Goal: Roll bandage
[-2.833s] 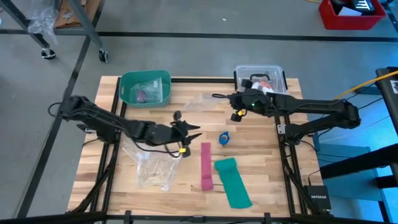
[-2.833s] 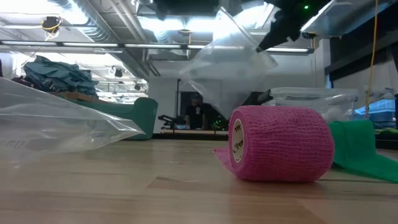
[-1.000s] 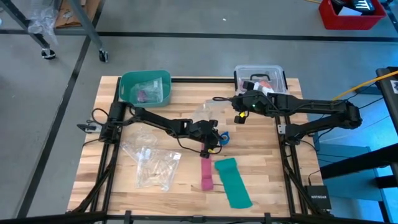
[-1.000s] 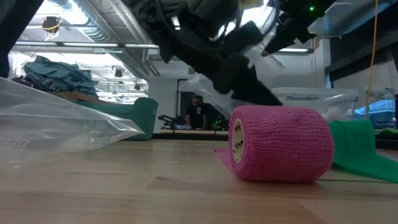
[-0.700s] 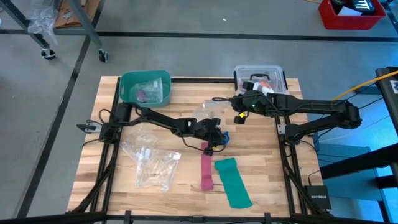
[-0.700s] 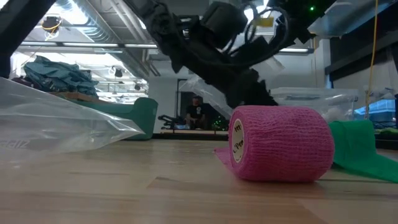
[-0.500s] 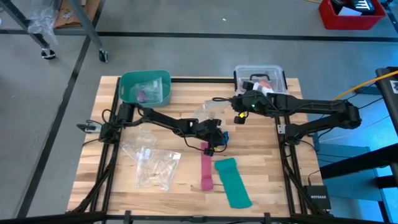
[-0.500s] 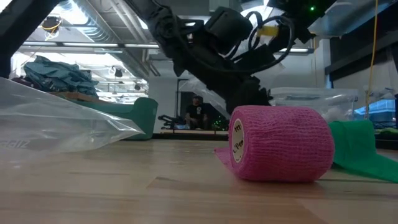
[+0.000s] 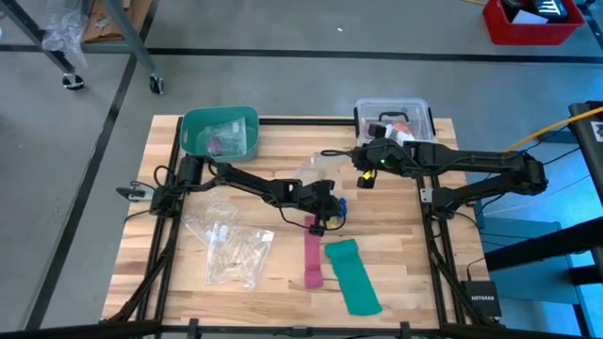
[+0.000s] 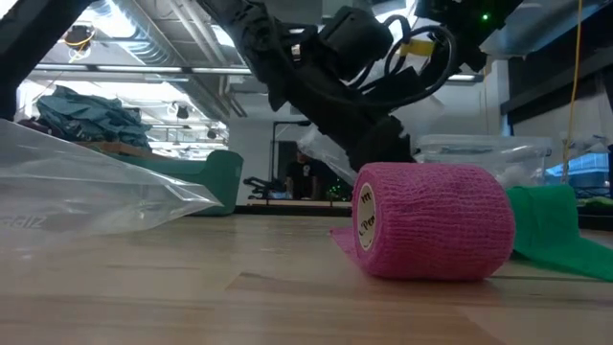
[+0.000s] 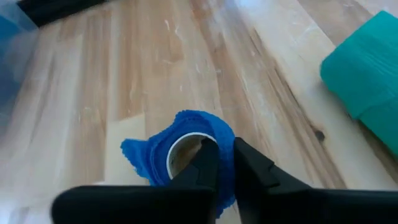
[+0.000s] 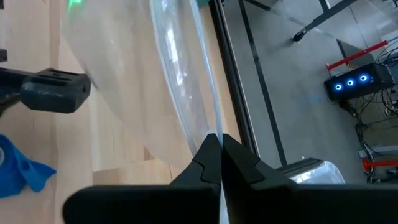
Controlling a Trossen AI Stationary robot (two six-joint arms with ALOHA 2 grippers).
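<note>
The bandage (image 11: 186, 146) is a small bright blue roll with a pale core, at mid-table (image 9: 340, 204). Its open end faces up and a loose ruffled tail lies beside it. It also shows in the right wrist view (image 12: 18, 165). My left gripper (image 11: 222, 152) reaches in from the table's left and is shut on the roll (image 9: 332, 209). My right gripper (image 12: 216, 140) is above the far middle of the table (image 9: 359, 175), shut on a clear plastic bag (image 9: 316, 169). My left gripper has one finger (image 11: 205, 155) inside the roll's hollow core and the other finger (image 11: 249, 163) outside it. The roll's blue wall (image 11: 225, 144) is pinched between them. The fingers slant down from the table's left. The roll looks to sit on the table. My right gripper pinches an edge of the clear bag (image 12: 208, 127) between its two shut fingers. The bag spreads out beyond the fingertips, over the table.
A pink strip with a rolled end (image 9: 312, 259) (image 10: 431, 220) and a wider teal strip (image 9: 351, 275) lie near the front edge. Clear bags (image 9: 231, 247) lie front left. A teal bin (image 9: 220, 132) and a clear box (image 9: 394, 118) stand at the far edge.
My left gripper has come down and a little toward the table's right, onto the blue roll. The roll stays in place on the table. My right gripper keeps holding the clear bag in the same place.
</note>
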